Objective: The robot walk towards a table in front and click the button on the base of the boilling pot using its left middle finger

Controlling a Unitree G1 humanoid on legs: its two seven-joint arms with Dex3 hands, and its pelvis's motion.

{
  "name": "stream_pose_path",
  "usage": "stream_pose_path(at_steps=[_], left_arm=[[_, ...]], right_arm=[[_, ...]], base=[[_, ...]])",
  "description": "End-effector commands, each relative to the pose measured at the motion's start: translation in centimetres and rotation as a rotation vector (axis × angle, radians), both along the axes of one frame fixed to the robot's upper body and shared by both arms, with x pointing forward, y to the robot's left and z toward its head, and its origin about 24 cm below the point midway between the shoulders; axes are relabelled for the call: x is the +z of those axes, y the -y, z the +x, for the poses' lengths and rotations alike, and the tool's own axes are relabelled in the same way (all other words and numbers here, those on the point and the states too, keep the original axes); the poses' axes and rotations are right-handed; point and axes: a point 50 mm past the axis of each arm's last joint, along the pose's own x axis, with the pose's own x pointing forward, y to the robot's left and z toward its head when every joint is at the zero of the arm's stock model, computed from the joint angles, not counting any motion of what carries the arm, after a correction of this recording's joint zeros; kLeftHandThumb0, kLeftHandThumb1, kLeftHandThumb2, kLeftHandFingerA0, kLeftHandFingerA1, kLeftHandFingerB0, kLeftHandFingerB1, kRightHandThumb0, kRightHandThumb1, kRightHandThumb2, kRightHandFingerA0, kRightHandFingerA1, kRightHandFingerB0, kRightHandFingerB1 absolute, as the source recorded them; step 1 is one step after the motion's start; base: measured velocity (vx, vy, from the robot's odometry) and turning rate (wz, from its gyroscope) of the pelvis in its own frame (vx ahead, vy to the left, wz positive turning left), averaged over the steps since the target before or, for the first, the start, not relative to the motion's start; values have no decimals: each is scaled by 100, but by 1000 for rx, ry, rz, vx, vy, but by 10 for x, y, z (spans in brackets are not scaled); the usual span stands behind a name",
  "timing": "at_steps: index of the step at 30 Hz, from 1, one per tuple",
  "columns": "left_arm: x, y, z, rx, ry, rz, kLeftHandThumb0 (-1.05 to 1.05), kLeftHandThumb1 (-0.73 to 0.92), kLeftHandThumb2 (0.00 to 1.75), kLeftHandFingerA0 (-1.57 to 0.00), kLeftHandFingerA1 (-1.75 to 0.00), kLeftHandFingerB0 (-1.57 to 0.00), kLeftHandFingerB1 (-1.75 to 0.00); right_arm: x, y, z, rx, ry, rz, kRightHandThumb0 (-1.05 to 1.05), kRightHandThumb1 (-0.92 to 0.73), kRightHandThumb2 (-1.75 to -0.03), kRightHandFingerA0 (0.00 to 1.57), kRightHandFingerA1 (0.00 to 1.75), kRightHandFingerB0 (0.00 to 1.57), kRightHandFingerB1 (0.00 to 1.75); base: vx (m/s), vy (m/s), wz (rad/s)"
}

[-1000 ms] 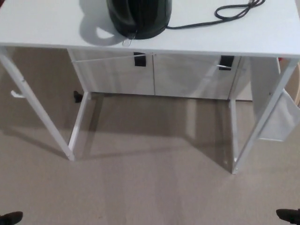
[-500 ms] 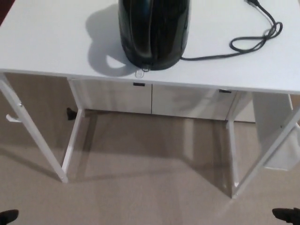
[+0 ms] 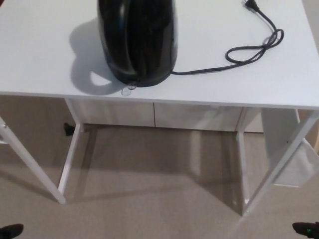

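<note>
The glossy black rounded boiling pot (image 3: pixel 138 42) stands in the upper centre of the frame on the flat white table (image 3: pixel 45 50), close to the table's near edge. At the foot of the pot, just at that edge, a small clear tab-shaped button (image 3: pixel 128 90) juts out towards the camera from the base. A black power cord (image 3: pixel 249 47) runs from the pot's lower right side across the table to the upper right of the frame, where its plug lies loose on the table.

Neither robot hand shows here, so whether the fingers are spread or curled cannot be told. Only two dark shapes sit at the bottom corners of the frame, too little of them visible to name.

The step in hand looks like the end of the approach: the table fills the upper half of the frame and beige carpet floor (image 3: pixel 149 199) shows beneath it between the white legs. To do this well, the robot should probably stop square to the table with the button slightly left of its midline, so the left arm can come in from the left of the frame without crossing the pot's body. The button is small and low, so the middle finger ought to press downward on the tab itself, gently, since a sideways shove could slide the pot on the smooth surface or off the near edge.
</note>
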Motion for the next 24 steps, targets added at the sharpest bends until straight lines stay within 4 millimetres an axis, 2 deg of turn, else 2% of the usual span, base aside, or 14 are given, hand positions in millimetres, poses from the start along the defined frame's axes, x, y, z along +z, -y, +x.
stream_pose_path(at_steps=[1, 2, 9, 24], left_arm=[[3, -6, 0, 4, 2, 25, -1, 51, 55, -44, -47, -35, -39], [3, -6, -1, 3, 0, 27, -2, 51, 55, -44, -48, -36, -39], [2, -6, -3, 4, -6, 30, -3, 51, 55, -44, -47, -35, -39], [3, -7, 0, -5, -10, 37, -3, 54, 54, -45, -47, -36, -38]], right_arm=[[-1, 2, -2, -3, -15, -11, -46, -48, -76, 62, 58, 32, 46], [-1, 2, -2, -3, -16, -13, -46, -48, -76, 63, 58, 32, 46], [-1, 2, -3, 10, -18, -8, -45, -49, -77, 61, 58, 32, 46], [-2, 1, -2, 18, -23, -24, -46, -49, -78, 64, 59, 34, 47]], base=[[18, 143, -10], [81, 382, 90], [52, 196, -3], [183, -30, 8]])
